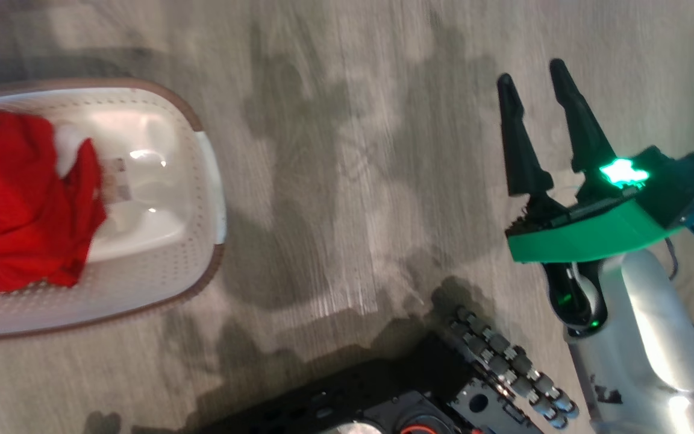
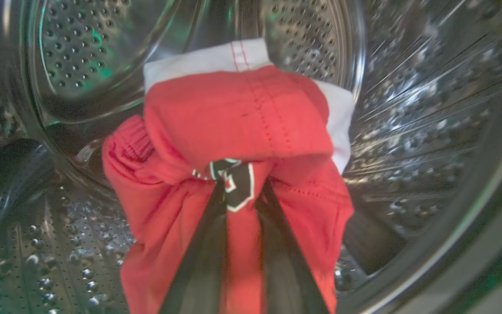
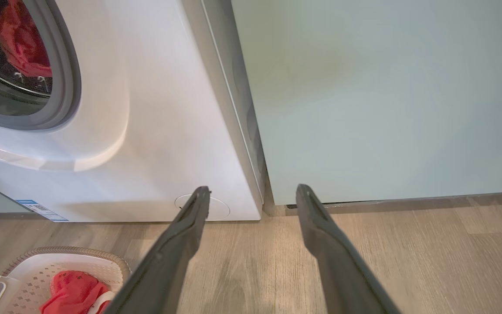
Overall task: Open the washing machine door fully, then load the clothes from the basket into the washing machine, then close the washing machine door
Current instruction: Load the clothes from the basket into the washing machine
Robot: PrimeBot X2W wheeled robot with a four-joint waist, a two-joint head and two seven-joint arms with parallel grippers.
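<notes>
The white washing machine (image 3: pixel 155 109) stands on the wooden floor (image 3: pixel 429 253) just beside a pale teal cabinet (image 3: pixel 386 96). Its steel drum (image 2: pixel 408 131) holds a red garment (image 2: pixel 233 117) with white trim. The basket (image 1: pixel 205 181) sits on the floor near the machine, more of the clothes (image 1: pixel 21 199) bunched at one end. The left pincer (image 2: pixel 243 183), inside the drum, is nearly closed, pinching that garment. The right pincer (image 1: pixel 532 72) hangs over bare floor, spread wide and empty.

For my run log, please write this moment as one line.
step: loading | left gripper: shut on red garment, inside washing machine drum | right gripper: open, empty | basket: red clothes inside
</notes>
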